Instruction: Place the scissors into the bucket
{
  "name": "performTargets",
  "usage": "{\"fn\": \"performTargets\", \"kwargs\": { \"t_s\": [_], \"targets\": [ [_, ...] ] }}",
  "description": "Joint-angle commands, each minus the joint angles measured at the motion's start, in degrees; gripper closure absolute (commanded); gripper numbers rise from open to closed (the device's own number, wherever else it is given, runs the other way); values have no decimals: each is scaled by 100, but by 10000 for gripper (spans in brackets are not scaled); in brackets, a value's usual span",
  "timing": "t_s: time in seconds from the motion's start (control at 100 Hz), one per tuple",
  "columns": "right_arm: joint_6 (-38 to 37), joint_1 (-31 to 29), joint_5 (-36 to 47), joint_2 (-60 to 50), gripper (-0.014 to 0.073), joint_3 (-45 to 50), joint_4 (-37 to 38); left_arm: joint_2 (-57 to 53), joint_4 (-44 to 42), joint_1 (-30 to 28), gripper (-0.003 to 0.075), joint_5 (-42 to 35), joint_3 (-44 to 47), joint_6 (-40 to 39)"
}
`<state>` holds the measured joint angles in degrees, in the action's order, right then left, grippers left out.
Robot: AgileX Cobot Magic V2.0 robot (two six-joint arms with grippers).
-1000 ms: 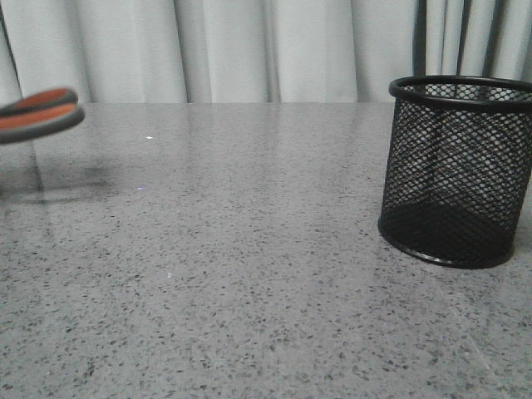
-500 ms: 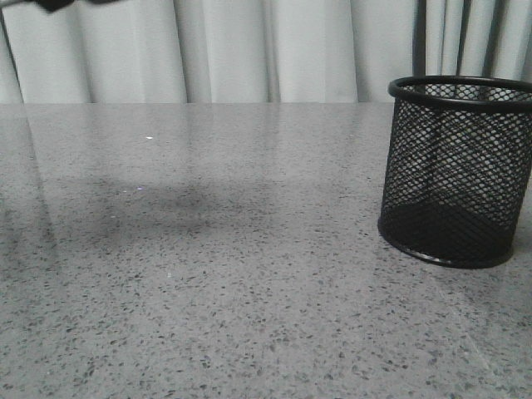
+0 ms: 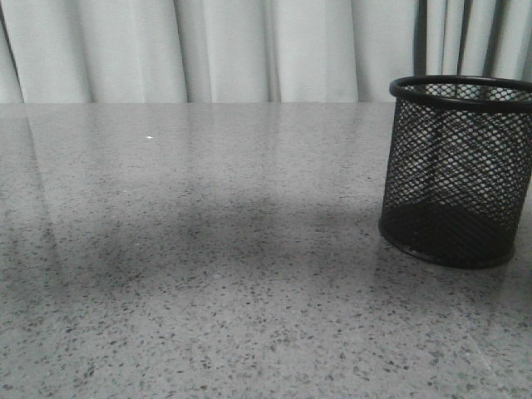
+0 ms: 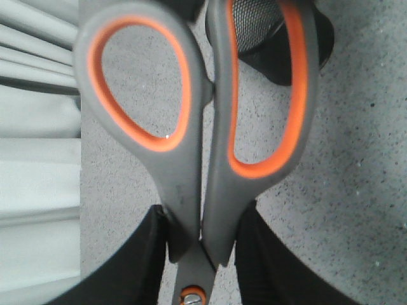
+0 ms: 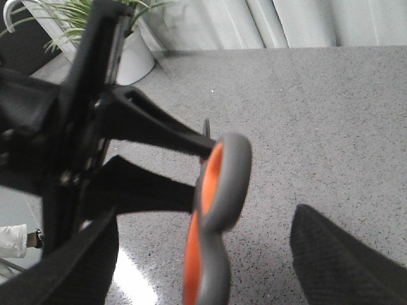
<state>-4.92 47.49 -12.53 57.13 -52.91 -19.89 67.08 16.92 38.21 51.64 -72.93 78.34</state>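
Observation:
The scissors [image 4: 184, 184], with grey handle loops, orange inner trim and an orange pivot spot, are clamped at the base of their handles by my left gripper [image 4: 203, 222]. They are held in the air above the table. The black mesh bucket [image 3: 457, 166] stands upright at the right of the table, and part of it shows behind the handles in the left wrist view [image 4: 261, 32]. My right gripper [image 5: 213, 260] is open, with its fingers wide on either side of the scissors' handles [image 5: 226, 178] and not touching them. Neither gripper nor the scissors shows in the front view.
The grey speckled table [image 3: 208, 291] carries a broad shadow across its middle, reaching toward the bucket. Pale curtains [image 3: 249, 50] hang behind. The left arm's black body [image 5: 76, 127] fills the left side of the right wrist view, and a potted plant [image 5: 133, 44] stands beyond it.
The scissors' handles were at the left edge of the front view and have risen out of it. Their shadow on the table has moved right, toward the bucket.

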Motion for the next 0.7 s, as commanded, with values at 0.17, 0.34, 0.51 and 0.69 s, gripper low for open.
{"fn": "performTargets", "kwargs": {
  "t_s": [0.17, 0.34, 0.51, 0.69],
  "targets": [
    [69, 28, 483, 638, 96, -516, -16, -281, 315, 43, 658, -463, -149, -64],
    [69, 28, 478, 809, 342, -675, -16, -374, 335, 43, 658, -487, -149, -64],
    [69, 28, 676, 814, 657, -696, -16, -425, 390, 43, 658, -487, -149, -64],
    [69, 28, 674, 814, 657, -696, -4, -478, 804, 43, 615, -598, -149, -64]
  ]
}}
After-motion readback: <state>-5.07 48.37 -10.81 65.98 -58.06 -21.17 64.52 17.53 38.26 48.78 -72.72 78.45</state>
